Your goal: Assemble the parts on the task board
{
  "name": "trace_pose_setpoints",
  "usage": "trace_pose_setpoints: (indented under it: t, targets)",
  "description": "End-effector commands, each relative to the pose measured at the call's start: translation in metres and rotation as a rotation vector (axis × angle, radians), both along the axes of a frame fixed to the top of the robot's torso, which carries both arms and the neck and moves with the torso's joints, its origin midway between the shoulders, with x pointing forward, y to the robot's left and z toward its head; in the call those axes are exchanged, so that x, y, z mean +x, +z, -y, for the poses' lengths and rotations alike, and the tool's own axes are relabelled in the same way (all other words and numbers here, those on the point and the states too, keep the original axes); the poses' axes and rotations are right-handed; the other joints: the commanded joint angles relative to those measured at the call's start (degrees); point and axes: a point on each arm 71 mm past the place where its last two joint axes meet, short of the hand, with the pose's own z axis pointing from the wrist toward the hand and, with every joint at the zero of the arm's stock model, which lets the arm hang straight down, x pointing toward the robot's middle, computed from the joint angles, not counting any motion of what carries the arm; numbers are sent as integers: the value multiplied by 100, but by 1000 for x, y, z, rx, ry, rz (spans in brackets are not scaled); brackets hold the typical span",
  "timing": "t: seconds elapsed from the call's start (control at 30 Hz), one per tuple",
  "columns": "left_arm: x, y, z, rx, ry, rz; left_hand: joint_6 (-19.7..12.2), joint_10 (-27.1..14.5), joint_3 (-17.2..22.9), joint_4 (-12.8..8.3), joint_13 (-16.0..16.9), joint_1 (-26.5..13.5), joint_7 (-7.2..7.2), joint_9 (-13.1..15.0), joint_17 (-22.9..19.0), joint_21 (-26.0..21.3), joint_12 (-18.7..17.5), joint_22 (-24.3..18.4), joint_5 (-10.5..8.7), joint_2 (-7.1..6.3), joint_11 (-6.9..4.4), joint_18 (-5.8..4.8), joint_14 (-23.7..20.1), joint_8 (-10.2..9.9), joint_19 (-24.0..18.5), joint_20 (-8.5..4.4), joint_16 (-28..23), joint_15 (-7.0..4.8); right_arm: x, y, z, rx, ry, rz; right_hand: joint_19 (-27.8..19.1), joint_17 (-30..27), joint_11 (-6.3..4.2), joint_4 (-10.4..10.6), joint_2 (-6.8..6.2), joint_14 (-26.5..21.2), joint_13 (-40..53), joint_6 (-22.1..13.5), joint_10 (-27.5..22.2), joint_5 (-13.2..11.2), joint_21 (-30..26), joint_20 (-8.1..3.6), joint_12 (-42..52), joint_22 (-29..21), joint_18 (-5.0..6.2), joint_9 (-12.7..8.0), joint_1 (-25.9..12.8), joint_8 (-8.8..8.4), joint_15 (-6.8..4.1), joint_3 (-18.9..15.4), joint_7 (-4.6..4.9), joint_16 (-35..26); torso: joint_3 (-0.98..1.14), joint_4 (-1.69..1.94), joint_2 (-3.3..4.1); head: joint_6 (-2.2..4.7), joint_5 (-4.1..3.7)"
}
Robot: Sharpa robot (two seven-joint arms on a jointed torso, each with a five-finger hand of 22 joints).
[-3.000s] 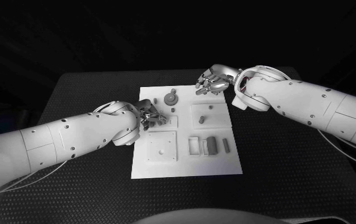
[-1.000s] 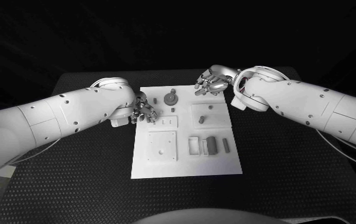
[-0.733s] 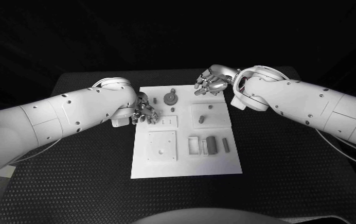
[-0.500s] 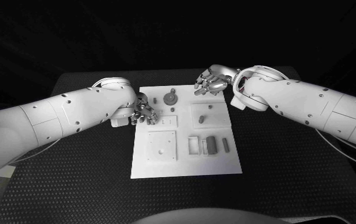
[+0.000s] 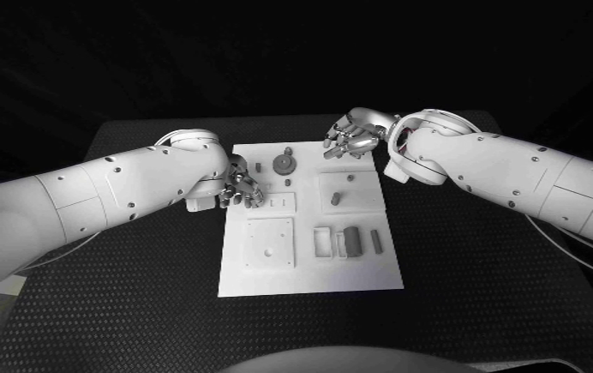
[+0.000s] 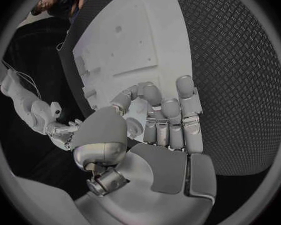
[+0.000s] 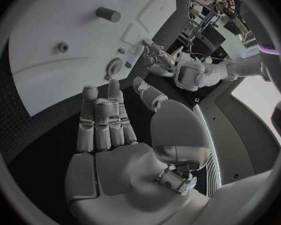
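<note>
The white task board (image 5: 309,261) lies in the middle of the black table. Grey parts sit on it: a round disc (image 5: 284,165) at the far end, a block (image 5: 336,195) on a raised square, and upright pieces (image 5: 352,240) in a small frame near the right edge. My left hand (image 5: 241,186) hovers at the board's left edge, fingers side by side, most likely closed on a small part. My right hand (image 5: 352,140) hangs over the far right corner, fingers stretched out with nothing in them (image 7: 115,135). The board (image 7: 59,15) lies beyond its fingertips, with a dark peg (image 7: 107,14) standing on it.
A square plate (image 5: 268,244) with a hole sits on the board's near left. Black textured table (image 5: 470,261) surrounds the board on all sides. Both white arms reach in low over the table's left and right sides.
Since three seconds ago my left arm has turned and shifted a little, and the hand stays at the board's left edge. The right hand has barely moved.
</note>
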Motion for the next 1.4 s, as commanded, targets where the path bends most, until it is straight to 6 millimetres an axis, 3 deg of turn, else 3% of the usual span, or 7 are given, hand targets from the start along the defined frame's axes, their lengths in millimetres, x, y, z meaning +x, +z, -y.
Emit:
trace_pose_setpoints:
  t: [0.03,0.8,1.4]
  targets:
    - [2,0,2,-13,3,60,-51,-56,408,-419,-7,460,4,1,-3,20,10,124,-1,502,5,-68,0,-20,-7,-19,12,-29,-1,-1,-1,-2,13,-8,-25,-9,21,38,16,-44,8,56,-20,21,-35,-19,16,92,66,5,-48,-36,-9,-4,107,-21,1,-5,1,-2,0]
    - [3,3,1,-34,13,115,-76,-61,417,-399,-10,454,9,29,-10,18,13,118,-11,475,8,-68,0,-43,-4,-22,7,-31,-1,-1,-1,-3,13,-12,-25,-10,21,41,17,-44,8,56,-20,21,-36,-19,16,92,66,7,-51,-37,-8,-5,107,-21,4,-1,-2,7,-7]
    - [4,6,6,-30,-11,198,-219,-77,462,-416,-22,505,57,55,-27,4,16,115,-23,451,52,-65,-8,-178,-12,-17,-5,1,-1,-2,-1,-3,16,-14,-25,-11,21,41,17,-45,8,55,-21,21,-36,-19,17,92,66,8,-51,-39,-8,-5,108,-21,6,-3,-3,16,2]
